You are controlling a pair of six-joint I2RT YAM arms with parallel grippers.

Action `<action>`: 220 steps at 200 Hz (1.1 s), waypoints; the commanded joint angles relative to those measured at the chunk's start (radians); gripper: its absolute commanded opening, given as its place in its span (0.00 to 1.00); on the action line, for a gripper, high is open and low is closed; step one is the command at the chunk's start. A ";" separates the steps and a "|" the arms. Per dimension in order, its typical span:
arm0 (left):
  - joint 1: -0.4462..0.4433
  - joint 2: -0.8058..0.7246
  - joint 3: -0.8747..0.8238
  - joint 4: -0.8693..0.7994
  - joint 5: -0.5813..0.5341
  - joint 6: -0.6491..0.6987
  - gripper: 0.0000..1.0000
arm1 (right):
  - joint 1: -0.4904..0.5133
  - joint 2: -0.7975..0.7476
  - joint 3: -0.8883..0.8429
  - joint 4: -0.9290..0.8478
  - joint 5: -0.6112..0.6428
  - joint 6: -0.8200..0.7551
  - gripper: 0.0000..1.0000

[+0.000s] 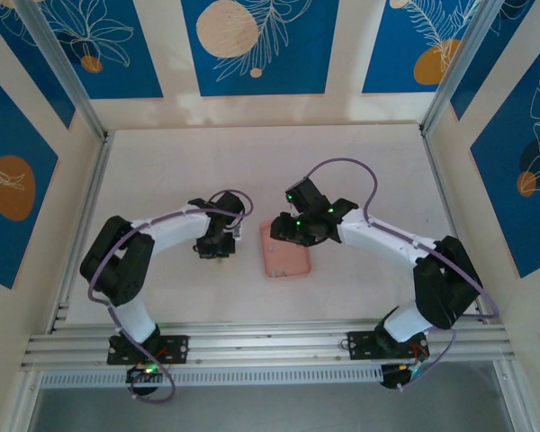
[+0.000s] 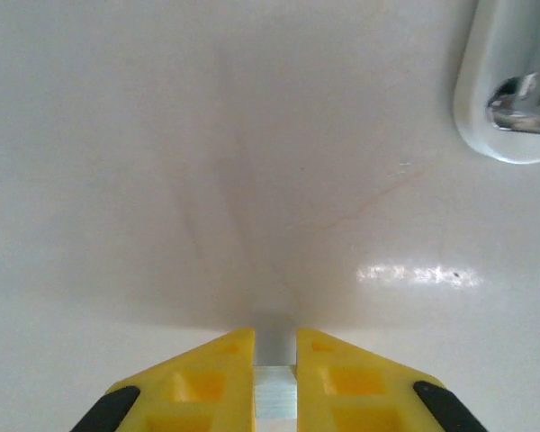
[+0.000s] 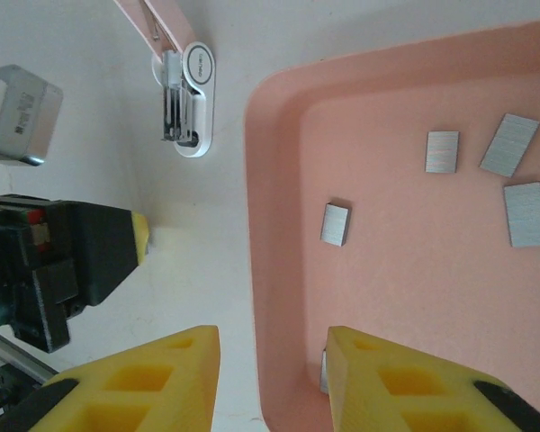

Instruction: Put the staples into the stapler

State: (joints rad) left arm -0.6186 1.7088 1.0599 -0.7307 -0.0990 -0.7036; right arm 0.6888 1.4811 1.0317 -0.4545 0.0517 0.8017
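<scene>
A short pale grey strip of staples is pinched between the yellow fingers of my left gripper, which hovers just over the white table. The white stapler lies ahead and to its right; in the right wrist view the stapler lies open, its pink upper arm swung back. My right gripper is open and straddles the left rim of the salmon-pink tray. Several loose staples strips lie in the tray, one half hidden by the right finger.
The tray sits mid-table to the right of the left gripper and partly under the right gripper. The left arm's black wrist and a grey metal block are close on the right gripper's left. Patterned walls enclose the table.
</scene>
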 commanded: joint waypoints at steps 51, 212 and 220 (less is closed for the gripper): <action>-0.008 -0.218 -0.093 0.292 -0.118 0.072 0.12 | -0.068 -0.091 -0.046 0.075 0.042 -0.009 0.35; -0.006 -0.023 0.016 0.420 -0.017 0.246 0.12 | -0.167 -0.084 -0.022 -0.004 0.173 0.057 0.36; -0.006 -0.014 0.020 0.421 -0.015 0.252 0.12 | -0.167 -0.085 -0.018 -0.010 0.177 0.056 0.36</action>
State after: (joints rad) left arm -0.6186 1.6619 1.0435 -0.3054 -0.1566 -0.4866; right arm 0.5247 1.4082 0.9962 -0.4206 0.1959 0.8410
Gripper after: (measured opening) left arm 0.120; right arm 0.356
